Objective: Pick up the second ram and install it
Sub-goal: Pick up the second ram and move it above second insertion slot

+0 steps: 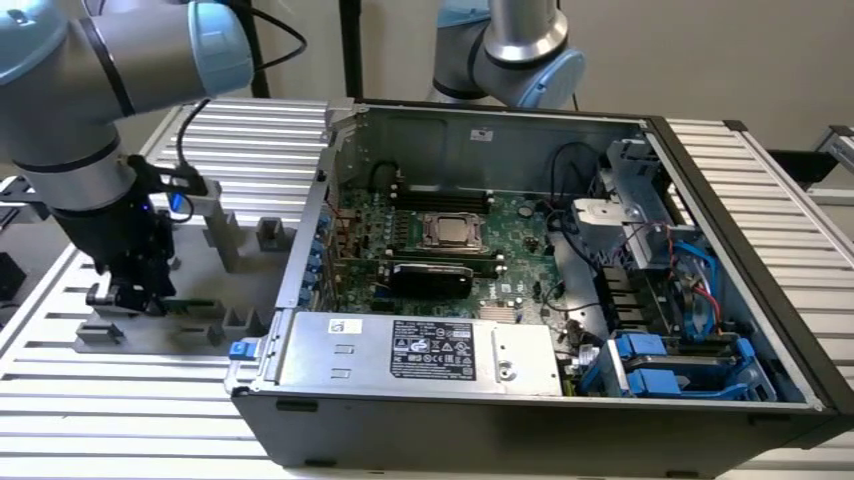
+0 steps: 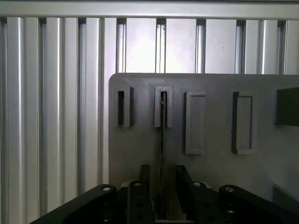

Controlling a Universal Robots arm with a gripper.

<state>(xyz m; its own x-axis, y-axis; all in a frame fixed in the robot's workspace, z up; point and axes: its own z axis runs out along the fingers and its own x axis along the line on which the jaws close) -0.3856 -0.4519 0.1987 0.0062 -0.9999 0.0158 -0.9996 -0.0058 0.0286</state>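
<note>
**Wrist view: end effector straddling the second ram in its fixture slot**

Wrist view is giving me the end effector (image 2: 162,170) hanging right over the grey fixture (image 2: 266,168), and the fingers (image 2: 145,184) are standing apart, one on each side of the second ram (image 2: 162,140). I'm seeing the stick edge-on as a thin dark line. Its far end is sitting in a narrow slot (image 2: 163,100) of the fixture, and its near end is running down between the fingers. There's a gap on both sides, so I'm calling this the pick-up step, with nothing clamped yet.

By my reading, the grasp is calling for the pads to close squarely on the flat faces, with the stick kept centred so it isn't levered sideways in its slot.

Over on the exterior view, the end effector (image 1: 134,295) is hovering low at the fixture on the slatted worktop (image 1: 134,420), off to that view's left of the computer case (image 1: 441,130). A sliver of green is showing just beside it.

The case is lying open on top. Inside, the motherboard (image 1: 521,235) is lying flat with the silver processor (image 1: 451,232) near its middle. A power supply (image 1: 427,350) is filling the near side, and blue drive carriers (image 1: 667,365) are sitting toward the exterior view's right. I can't make out the memory sockets well enough to say what's seated in them.
</note>
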